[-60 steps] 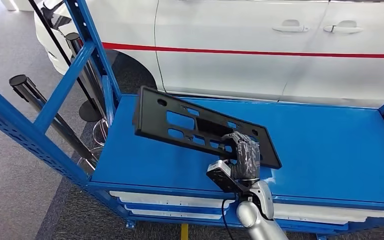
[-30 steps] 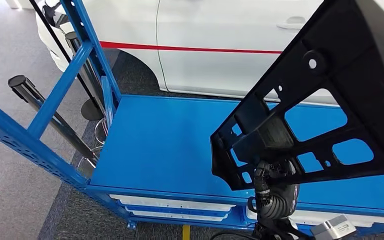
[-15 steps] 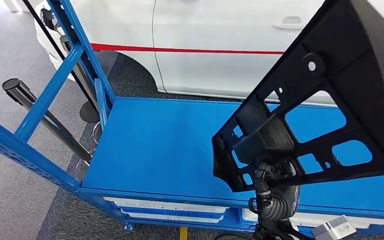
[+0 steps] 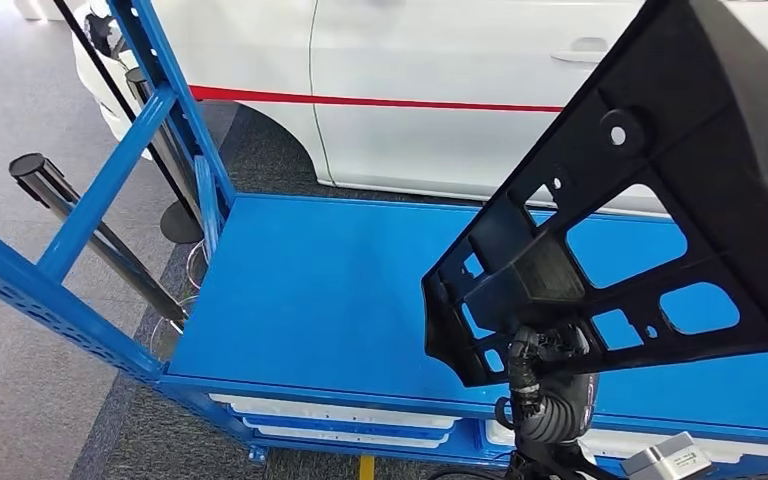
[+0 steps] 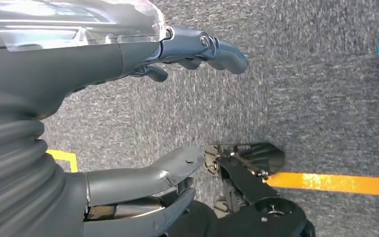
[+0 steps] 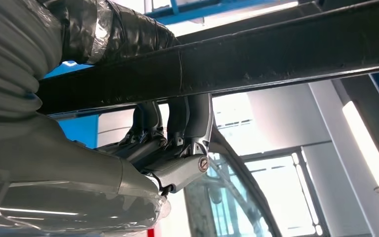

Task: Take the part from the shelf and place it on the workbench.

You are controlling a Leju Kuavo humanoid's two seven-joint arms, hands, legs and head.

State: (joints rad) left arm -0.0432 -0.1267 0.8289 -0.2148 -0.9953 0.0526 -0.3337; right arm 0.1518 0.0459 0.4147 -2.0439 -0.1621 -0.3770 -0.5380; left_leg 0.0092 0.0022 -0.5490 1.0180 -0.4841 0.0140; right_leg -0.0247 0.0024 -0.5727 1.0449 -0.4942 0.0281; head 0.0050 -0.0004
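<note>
The part looks like matt black plastic, the shelf smooth blue-painted metal, the floor rough grey carpet.

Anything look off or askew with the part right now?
The black part is held steeply tilted by the right hand at one low corner, above the blue shelf. No damage shows.

- The head view is bright and evenly lit; the shelf shows a soft sheen and only faint shadows.
- The part sits close to the camera, dark, with little surface detail.
- In the right wrist view, ceiling lights and pale windows glare, leaving the right hand partly silhouetted.
- The left wrist view is dimmer; the carpet looks smeared and the left hand nearest the lens is soft.
</note>
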